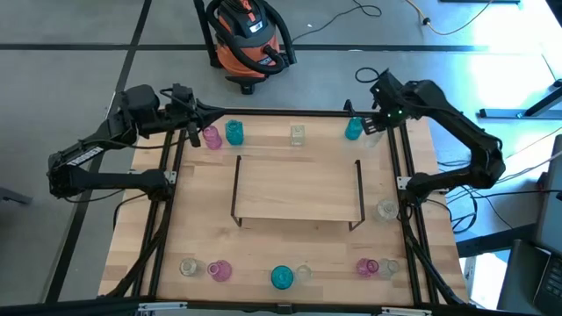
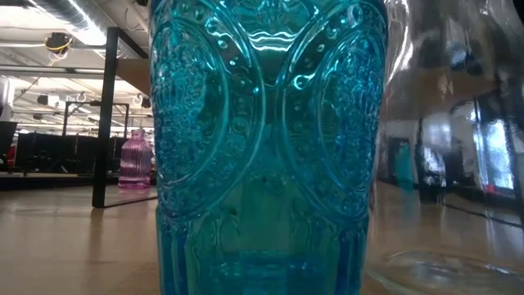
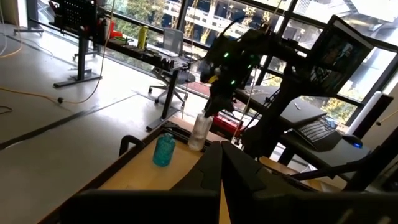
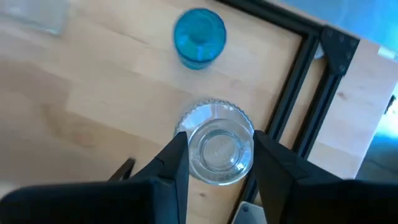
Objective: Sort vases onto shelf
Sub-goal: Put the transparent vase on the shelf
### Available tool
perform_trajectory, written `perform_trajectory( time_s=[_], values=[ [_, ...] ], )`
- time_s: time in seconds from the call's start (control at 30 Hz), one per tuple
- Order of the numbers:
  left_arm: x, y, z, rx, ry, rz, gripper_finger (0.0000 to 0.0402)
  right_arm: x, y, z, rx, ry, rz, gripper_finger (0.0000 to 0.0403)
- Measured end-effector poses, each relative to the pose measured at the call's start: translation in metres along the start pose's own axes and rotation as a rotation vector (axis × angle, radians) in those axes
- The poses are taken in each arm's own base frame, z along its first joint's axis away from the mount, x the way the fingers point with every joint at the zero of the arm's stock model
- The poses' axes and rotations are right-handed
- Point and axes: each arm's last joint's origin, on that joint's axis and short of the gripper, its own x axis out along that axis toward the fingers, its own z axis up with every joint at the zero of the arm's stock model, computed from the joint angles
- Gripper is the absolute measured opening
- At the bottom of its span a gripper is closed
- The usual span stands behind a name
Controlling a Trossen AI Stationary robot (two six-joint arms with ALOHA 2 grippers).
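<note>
Fingers [image 4: 176, 163] of right arm hold clear vase [image 4: 217, 149] | left arm raised

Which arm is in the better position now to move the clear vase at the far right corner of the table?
The right arm, probably. Its gripper is closed on the clear vase, beside a teal vase. The left gripper is at the far left corner, its fingers together in its wrist view.

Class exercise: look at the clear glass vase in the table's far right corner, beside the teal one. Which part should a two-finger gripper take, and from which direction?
Take the clear glass vase around its round upper body, coming straight down from above. It is upright with its mouth up, and the right gripper already holds it, one finger on each side. The teal glass vase stands apart, leaving room.
</note>
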Motion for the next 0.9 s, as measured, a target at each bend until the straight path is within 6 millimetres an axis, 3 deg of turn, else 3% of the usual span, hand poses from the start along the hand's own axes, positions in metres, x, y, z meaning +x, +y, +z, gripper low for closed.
perform_trajectory(
  time_s=[0.2, 0.4, 0.63, 0.9],
  values=[
    [0.0, 0.0, 0.0, 0.0, -0.001, -0.001, 0.0, -0.046, 0.009, -0.005, -0.063, -0.07, 0.037, 0.012],
    [0.0, 0.0, 0.0, 0.0, -0.005, -0.001, 0.0, -0.076, 0.031, -0.005, -0.103, -0.143, 0.143, 0.012],
    [0.0, 0.0, 0.001, -0.003, -0.011, -0.004, 0.0, -0.092, 0.077, 0.0, -0.223, -0.165, 0.227, 0.012],
    [0.0, 0.0, 0.001, -0.029, -0.01, -0.004, 0.0, -0.096, 0.129, -0.006, -0.364, -0.136, 0.282, 0.012]
  ],
)
